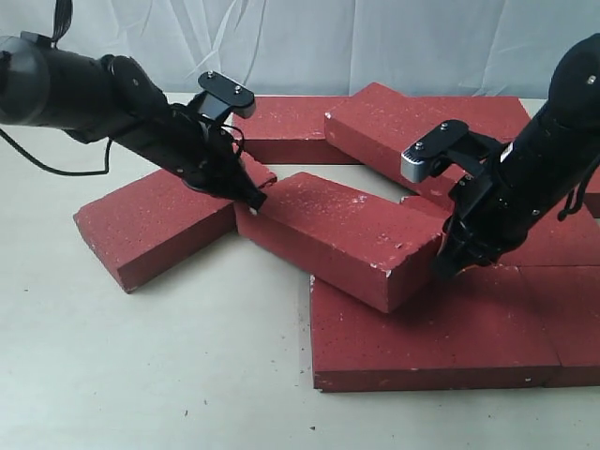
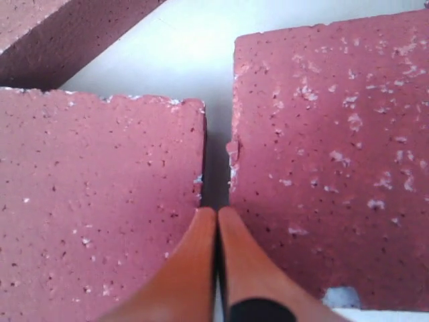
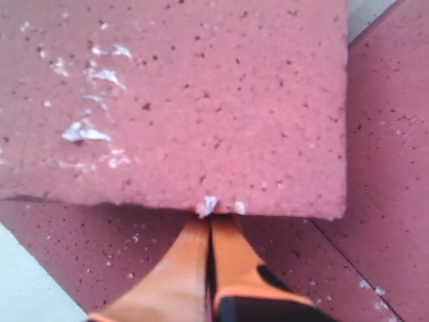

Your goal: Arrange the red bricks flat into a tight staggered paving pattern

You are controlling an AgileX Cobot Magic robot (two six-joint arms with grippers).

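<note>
Several red bricks lie on the pale table. The central brick (image 1: 337,234) (image 3: 188,100) (image 2: 335,147) sits askew, its right end resting over the flat front brick (image 1: 431,337) (image 3: 87,248). My left gripper (image 1: 255,197) (image 2: 216,212) is shut on nothing. Its tips sit at the narrow gap between the central brick and the left brick (image 1: 155,225) (image 2: 94,201). The right gripper (image 1: 448,262) (image 3: 210,219) is also shut and empty, with its tips against the central brick's right end face.
More bricks lie at the back (image 1: 291,127) and back right (image 1: 412,131), one angled. Another (image 1: 562,239) (image 3: 395,168) lies flat under the right arm. Bare table (image 1: 169,375) stretches along the front left. A white backdrop hangs behind.
</note>
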